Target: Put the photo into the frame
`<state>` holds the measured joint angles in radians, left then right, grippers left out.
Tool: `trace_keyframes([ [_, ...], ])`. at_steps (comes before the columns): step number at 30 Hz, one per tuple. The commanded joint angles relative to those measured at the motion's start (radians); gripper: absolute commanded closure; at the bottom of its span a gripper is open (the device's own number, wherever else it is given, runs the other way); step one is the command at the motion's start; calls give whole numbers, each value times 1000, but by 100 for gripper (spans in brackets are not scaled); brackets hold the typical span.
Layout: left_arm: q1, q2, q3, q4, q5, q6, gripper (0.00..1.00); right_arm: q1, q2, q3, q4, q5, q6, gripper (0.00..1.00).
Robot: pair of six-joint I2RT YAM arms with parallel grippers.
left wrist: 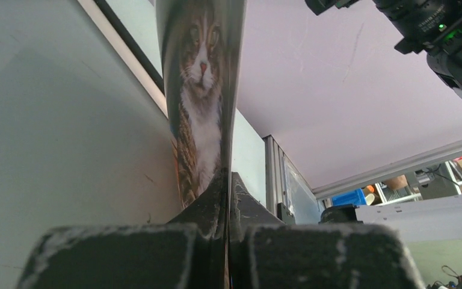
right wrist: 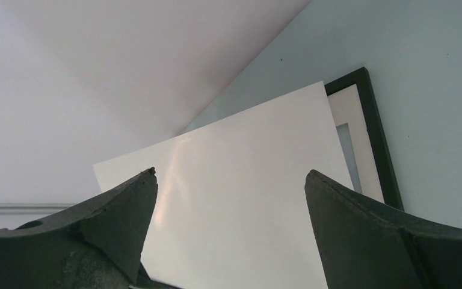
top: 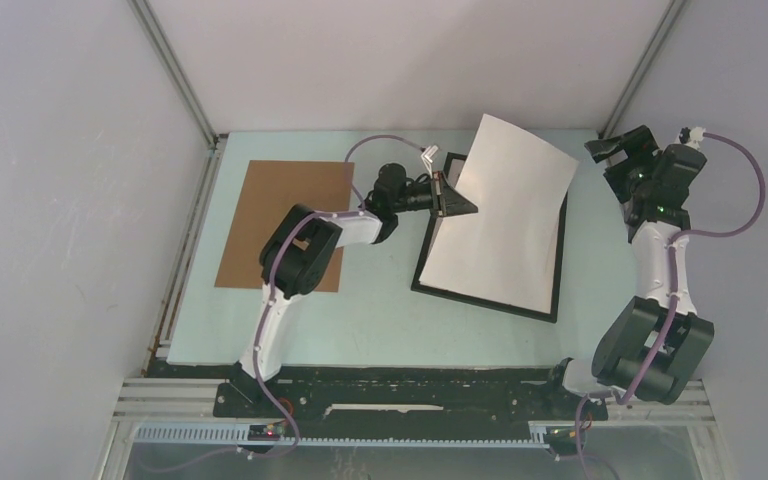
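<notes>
Pale green surface (top: 380, 320) filled the enclosure between plain grey walls, with both arm bases bolted along its near edge. Beyond the left base lay a flat brown cardboard board (top: 265, 195), partly under that arm.

Further in, the left end effector (top: 450, 196) was clenched on the left edge of the rectangular glossy photo (top: 510, 215). The left wrist view showed its pads pinched tight on the sheet, with a printed cat on one face. From above, the photo showed its blank white back. It hung bowed over the thin-edged black rectangular frame (right wrist: 378, 138), and its far corner rose and reached past the frame's far rim. Whether its near edge touched the frame could not be told. A white mat (right wrist: 352, 114) lay inside the frame's border.

Farthest right, the right end effector (top: 620, 145) hovered released beside the photo's free edge, fingers spread wide and gripping nothing.

The likely trouble was misalignment. The sheet looked turned against the frame, so lowering it might leave a corner riding on the rim. Being held by one edge alone, the bowed print could also crease or slip.
</notes>
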<state>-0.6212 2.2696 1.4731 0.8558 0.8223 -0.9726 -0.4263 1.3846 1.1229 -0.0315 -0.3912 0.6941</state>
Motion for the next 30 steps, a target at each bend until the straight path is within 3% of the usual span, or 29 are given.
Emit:
trace_keyframes([
  [1, 2, 25, 101, -61, -10, 3, 100, -10, 2, 0, 19, 3, -14, 0],
  [16, -5, 125, 222, -199, -113, -40, 100, -14, 32, -7, 22, -14, -5, 0],
  [26, -13, 129, 250, -366, -181, 12, 100, -15, 36, -7, 22, -17, -6, 0],
  [30, -13, 115, 265, -493, -236, 54, 92, -17, 43, -6, 22, -18, -8, 0],
])
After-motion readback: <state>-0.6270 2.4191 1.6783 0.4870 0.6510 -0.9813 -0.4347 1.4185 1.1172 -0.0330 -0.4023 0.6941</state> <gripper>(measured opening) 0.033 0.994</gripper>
